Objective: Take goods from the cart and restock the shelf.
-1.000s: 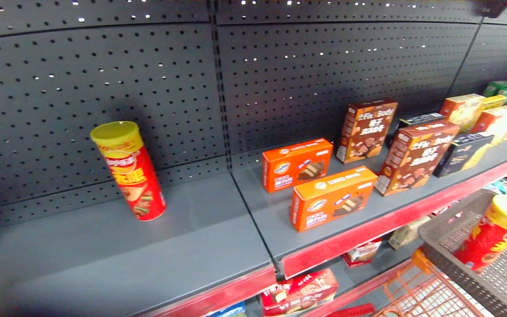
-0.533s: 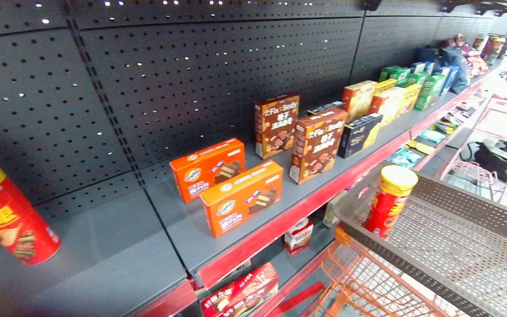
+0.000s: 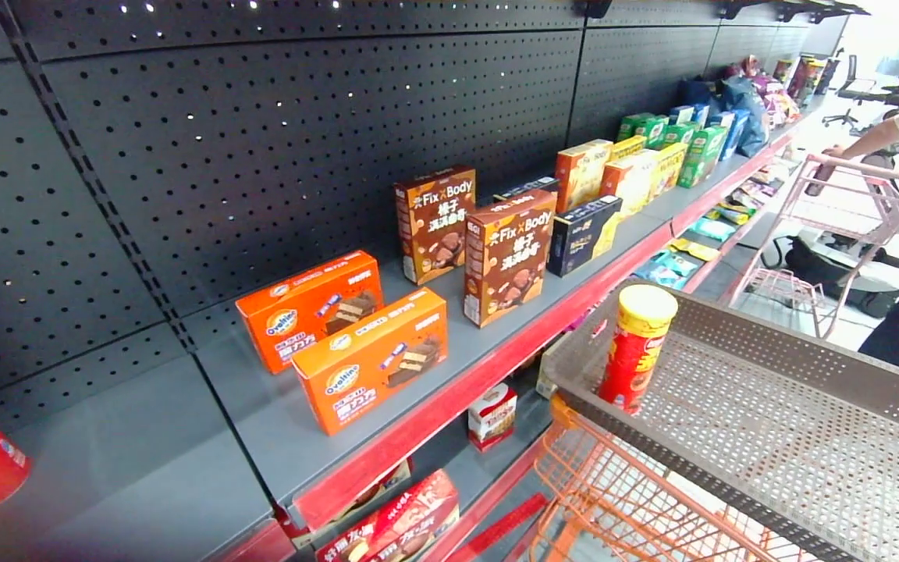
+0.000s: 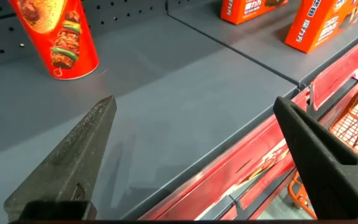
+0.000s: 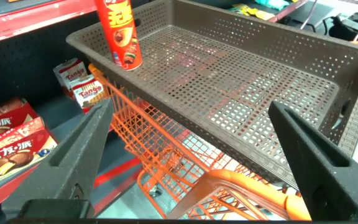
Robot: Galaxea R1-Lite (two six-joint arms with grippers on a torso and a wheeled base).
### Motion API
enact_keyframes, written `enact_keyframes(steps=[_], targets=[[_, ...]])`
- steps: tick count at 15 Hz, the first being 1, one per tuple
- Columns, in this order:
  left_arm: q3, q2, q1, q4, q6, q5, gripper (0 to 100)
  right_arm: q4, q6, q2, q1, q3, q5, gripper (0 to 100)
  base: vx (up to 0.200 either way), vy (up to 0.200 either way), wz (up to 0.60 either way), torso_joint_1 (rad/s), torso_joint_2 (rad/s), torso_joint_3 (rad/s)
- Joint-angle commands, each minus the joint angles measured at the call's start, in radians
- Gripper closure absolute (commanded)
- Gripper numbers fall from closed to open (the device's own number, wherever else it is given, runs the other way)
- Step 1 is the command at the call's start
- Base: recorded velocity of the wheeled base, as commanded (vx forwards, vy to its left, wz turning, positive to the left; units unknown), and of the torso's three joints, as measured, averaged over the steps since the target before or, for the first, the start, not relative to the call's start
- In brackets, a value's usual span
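Both grippers wide open right now

So the left gripper (image 4: 194, 102) has its two dark fingers (image 4: 73, 162) spread far apart and is pointing nearly level. Same deal with the right gripper (image 5: 190, 106), fingers (image 5: 316, 155) splayed just as wide, also nearly level.

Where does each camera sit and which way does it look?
Head view: on the head, looking down along the shelf and cart tray.
Left wrist view: on the left arm, facing the shelf; open left fingers frame empty shelf.
Right wrist view: on the right arm, facing the cart tray past open right fingers.
Shared: head and right wrist show the cart can.
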Motion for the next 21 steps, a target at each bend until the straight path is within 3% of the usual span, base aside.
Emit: enact_keyframes(steps=[1, 12, 14, 21], targets=[[0.0, 0.001, 0.0, 0.0, 0.0, 0.001, 0, 0.001, -0.001, 0.001, 0.0, -0.001, 0.0, 0, 0.0, 0.0, 0.0, 0.0, 0.0, 0.0], [0.0, 0.001, 0.0, 0.0, 0.0, 0.001, 0, 0.0, 0.001, 0.001, 0.0, 0.001, 0.0, 0, 0.0, 0.0, -0.11, 0.001, 0.0, 0.0], [0.0, 0.001, 0.0, 0.0, 0.0, 0.001, 0, 0.003, -0.004, 0.003, 0.003, -0.004, 0.043, 0, 0.0, 0.0, 0.0, 0.0, 0.0, 0.0], [0.0, 0.001, 0.0, 0.0, 0.0, 0.002, 0, 0.003, -0.036, 0.017, -0.008, -0.007, -0.012, 0, 0.0, 0.0, 0.0, 0.0, 0.0, 0.0]])
